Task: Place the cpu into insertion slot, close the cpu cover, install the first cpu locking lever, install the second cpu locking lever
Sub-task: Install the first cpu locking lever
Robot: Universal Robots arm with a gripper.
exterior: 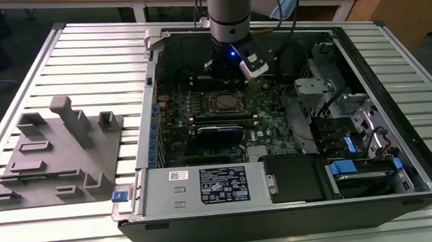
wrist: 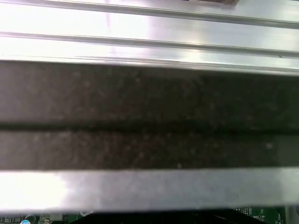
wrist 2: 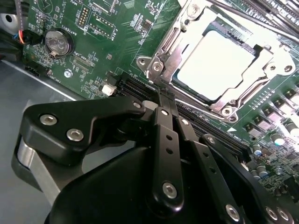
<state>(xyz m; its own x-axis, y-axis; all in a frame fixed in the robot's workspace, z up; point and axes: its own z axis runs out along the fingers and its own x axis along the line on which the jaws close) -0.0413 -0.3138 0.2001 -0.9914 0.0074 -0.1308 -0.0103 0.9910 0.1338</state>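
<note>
In the second wrist view the cpu (wrist 2: 217, 60) lies flat in the insertion slot (exterior: 226, 102), its pale metal top showing through the window of the cpu cover (wrist 2: 163, 51). The silvery cover lies down over it. Thin metal levers run along the frame's sides; whether they are latched I cannot tell. My gripper (wrist 2: 167, 95) is shut, its black fingers (wrist 2: 163, 126) pressed together with nothing between them. The fingertips sit just off the socket's near corner. In the exterior view the gripper (exterior: 227, 75) hangs inside the open case, just behind the socket.
The open computer case (exterior: 394, 87) lies on a slatted metal table (exterior: 84, 61). A grey fixture rack (exterior: 60, 153) stands at the exterior view's left. Long black memory slots (wrist 2: 205, 126), a coin battery (wrist 2: 58, 42), the power supply (exterior: 204, 183) and drive bays (exterior: 353, 157) surround the socket.
</note>
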